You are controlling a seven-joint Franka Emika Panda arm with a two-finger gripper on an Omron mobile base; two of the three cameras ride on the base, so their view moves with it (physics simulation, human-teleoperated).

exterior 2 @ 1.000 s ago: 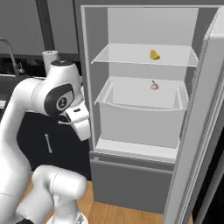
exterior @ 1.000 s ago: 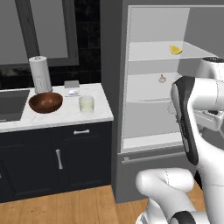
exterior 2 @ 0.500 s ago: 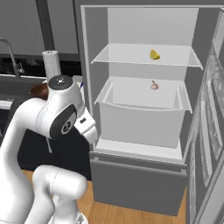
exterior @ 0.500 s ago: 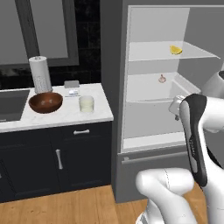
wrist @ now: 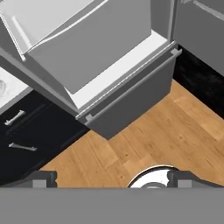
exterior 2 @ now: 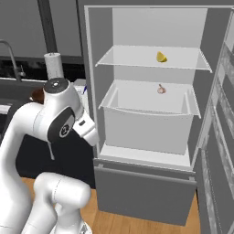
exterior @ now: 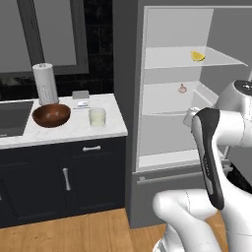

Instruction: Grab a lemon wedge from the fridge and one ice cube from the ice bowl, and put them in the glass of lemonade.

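1. The gripper [wrist: 112,181] is pointing down at the wood floor; its fingertips [wrist: 41,179] are sitting wide apart, released and empty.
2. The fridge [exterior 2: 151,114] is standing open.
3. The lemon wedge [exterior 2: 161,57], tiny and yellow, is lying on the top shelf.
4. The left base view is showing the ice bowl [exterior: 51,114] near the glass of lemonade [exterior: 97,116]; any ice is too small to tell.

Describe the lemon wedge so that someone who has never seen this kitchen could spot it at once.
Start at the tall matte grey fridge, standing open with white shelves inside. On its upper shelf lies the tiny bright yellow lemon wedge, alone there. Its only neighbour is a small tan garlic-like bulb on the shelf below, duller and rounder than the wedge.
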